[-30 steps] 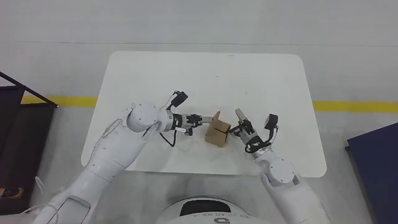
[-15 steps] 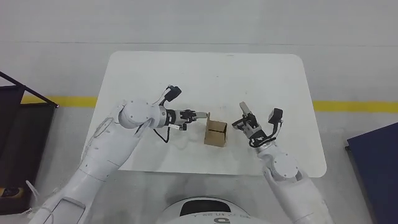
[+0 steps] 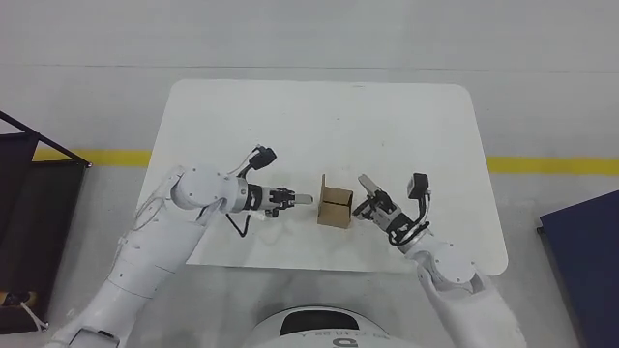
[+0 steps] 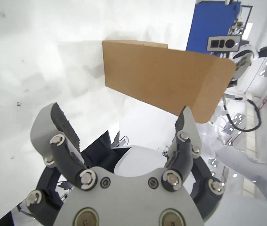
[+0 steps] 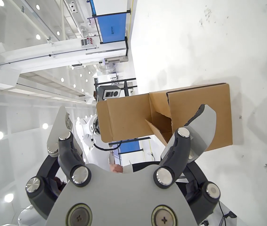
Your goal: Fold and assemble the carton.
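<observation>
Small brown carton [image 3: 337, 211]: matt plain cardboard. White surface [image 3: 387, 126]: smooth, faintly scuffed. Gripper fingers [image 4: 40, 129]: satin grey metal, ribbed black pads.

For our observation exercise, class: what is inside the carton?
The carton shows only bare cardboard through the gap between its flaps; the flaps cover the rest of its inside.
</observation>
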